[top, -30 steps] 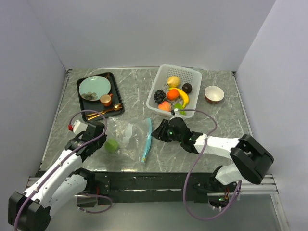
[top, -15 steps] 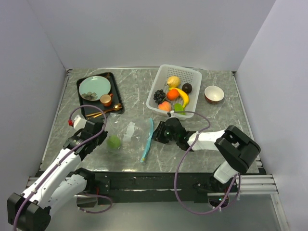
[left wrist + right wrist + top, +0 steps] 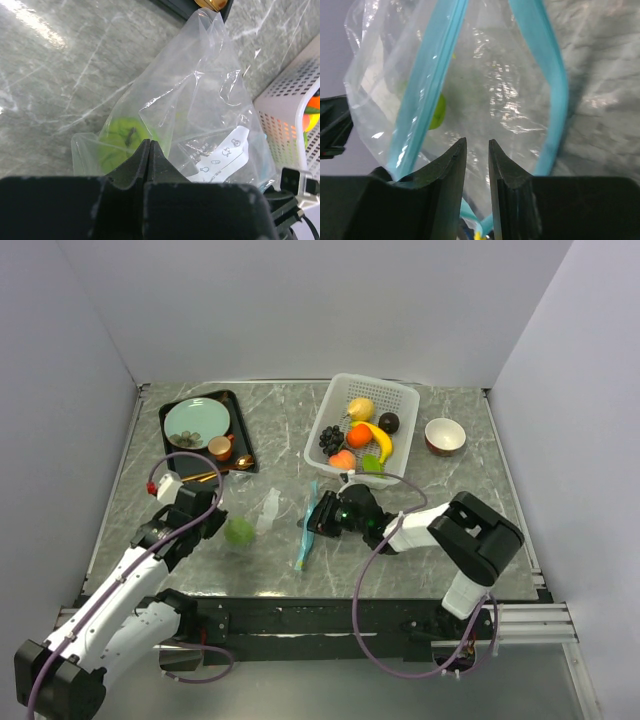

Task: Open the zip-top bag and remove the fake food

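Observation:
The clear zip-top bag (image 3: 268, 515) lies at the table's middle front, its teal zipper strip (image 3: 303, 545) on the right. A green lime (image 3: 238, 532) sits inside near the left end. My left gripper (image 3: 205, 523) is shut on the bag's left end; in the left wrist view its jaws (image 3: 150, 142) pinch the plastic (image 3: 200, 90) beside the lime (image 3: 120, 137). My right gripper (image 3: 322, 515) is at the bag's mouth. In the right wrist view its jaws (image 3: 477, 141) stand slightly apart between the two parted zipper strips (image 3: 432, 65), and the lime (image 3: 437, 112) shows deeper in.
A white perforated basket (image 3: 380, 382) at back right holds a lemon (image 3: 360, 408), a banana (image 3: 380, 440), an orange (image 3: 358, 435), a peach (image 3: 342, 460), grapes (image 3: 330, 440) and a dark ball (image 3: 389, 422). A black tray (image 3: 170, 455) carries a teal plate, an orange cup and a gold spoon. A small bowl (image 3: 445, 435) stands at right.
My right gripper has moved left to the bag's mouth. The left gripper has shifted slightly away from me, drawing the bag and lime with it.

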`<action>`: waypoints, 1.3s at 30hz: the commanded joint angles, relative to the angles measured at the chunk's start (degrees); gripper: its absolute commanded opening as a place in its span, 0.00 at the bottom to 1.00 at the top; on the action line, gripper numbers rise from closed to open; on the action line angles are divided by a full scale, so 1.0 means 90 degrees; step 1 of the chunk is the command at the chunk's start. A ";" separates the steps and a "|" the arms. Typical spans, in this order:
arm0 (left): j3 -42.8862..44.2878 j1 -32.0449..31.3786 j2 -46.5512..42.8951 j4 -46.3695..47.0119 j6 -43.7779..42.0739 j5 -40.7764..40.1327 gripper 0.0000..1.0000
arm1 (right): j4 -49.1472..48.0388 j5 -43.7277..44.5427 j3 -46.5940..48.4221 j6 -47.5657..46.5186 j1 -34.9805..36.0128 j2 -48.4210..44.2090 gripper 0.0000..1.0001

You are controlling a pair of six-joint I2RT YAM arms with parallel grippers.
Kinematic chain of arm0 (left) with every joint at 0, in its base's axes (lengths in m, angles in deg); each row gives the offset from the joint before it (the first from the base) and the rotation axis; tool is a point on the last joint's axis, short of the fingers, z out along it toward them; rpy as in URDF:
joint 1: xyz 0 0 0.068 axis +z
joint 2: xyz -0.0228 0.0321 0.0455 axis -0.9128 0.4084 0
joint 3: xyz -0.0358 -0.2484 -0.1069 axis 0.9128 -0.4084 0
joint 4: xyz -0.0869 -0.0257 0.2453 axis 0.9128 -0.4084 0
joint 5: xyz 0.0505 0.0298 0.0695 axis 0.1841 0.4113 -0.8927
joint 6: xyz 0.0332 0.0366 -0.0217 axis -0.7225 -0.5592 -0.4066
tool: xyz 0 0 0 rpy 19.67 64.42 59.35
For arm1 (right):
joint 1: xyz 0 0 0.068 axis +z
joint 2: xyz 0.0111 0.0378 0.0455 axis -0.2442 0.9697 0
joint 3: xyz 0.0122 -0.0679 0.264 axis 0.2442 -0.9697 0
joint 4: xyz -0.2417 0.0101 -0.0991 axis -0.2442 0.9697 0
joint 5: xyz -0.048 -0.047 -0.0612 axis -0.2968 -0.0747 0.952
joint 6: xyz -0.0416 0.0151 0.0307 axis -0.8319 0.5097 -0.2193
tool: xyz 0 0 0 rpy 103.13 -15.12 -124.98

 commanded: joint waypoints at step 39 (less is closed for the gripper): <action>0.0306 -0.0064 0.0294 0.0625 -0.0959 0.1067 0.04 | -0.1520 -0.0295 0.0118 0.0579 -0.0041 0.1152 0.35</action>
